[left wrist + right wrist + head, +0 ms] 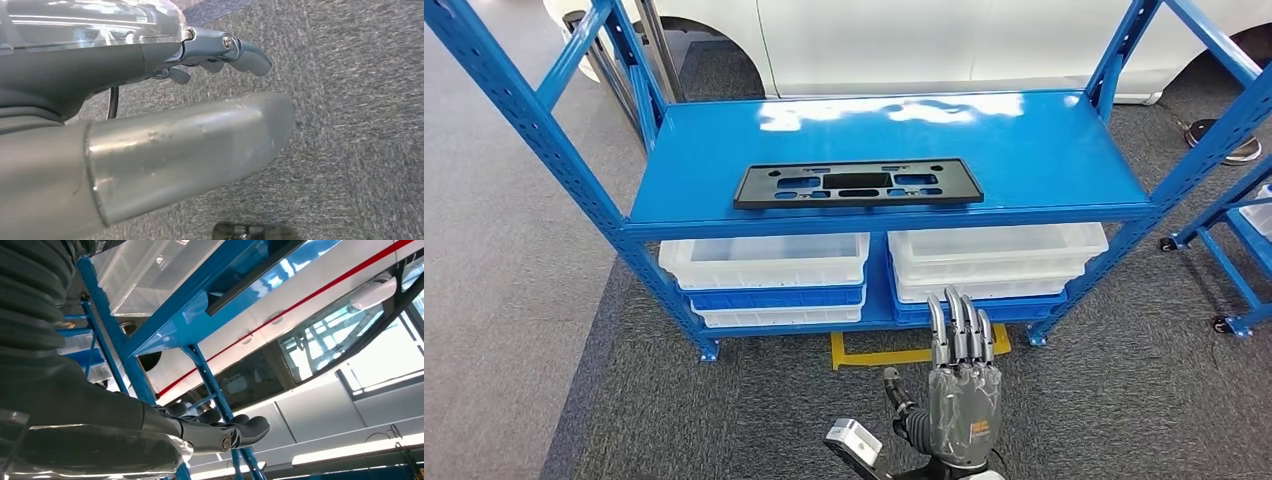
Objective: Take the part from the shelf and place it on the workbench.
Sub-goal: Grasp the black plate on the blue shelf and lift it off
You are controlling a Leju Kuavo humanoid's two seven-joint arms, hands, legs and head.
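Lying flat on the upper deck of the blue shelf (1064, 150), the black part (857, 184) sits ahead of and below the right hand (961, 385), a little toward that hand's left. It is a long, thin plate with cut-outs, and its long axis runs crosswise to the hand's reach, parallel to the shelf's front edge and close behind it. Nothing rests on it or touches it, and the hand is well apart from it.

The right hand is raised palm-away in the head view, fingers straight, pointing up at the shelf and lying close side by side, holding nothing. In the right wrist view the same hand (220, 432) looks across the top of the deck, with the part's dark edge (250, 275) just showing over the lip. That suggests the hand is higher than the deck level for now.

The left hand (220, 55) looks down at grey carpet, fingers loosely extended with nothing in them, so it seems to hang at the robot's side; the right hand is judged the nearer of the 2.

The reach therefore likely calls for a forward push and a lowering, meeting the plate across its short width near the front edge. White bins (769, 262) stacked below the deck stay clear of that path.
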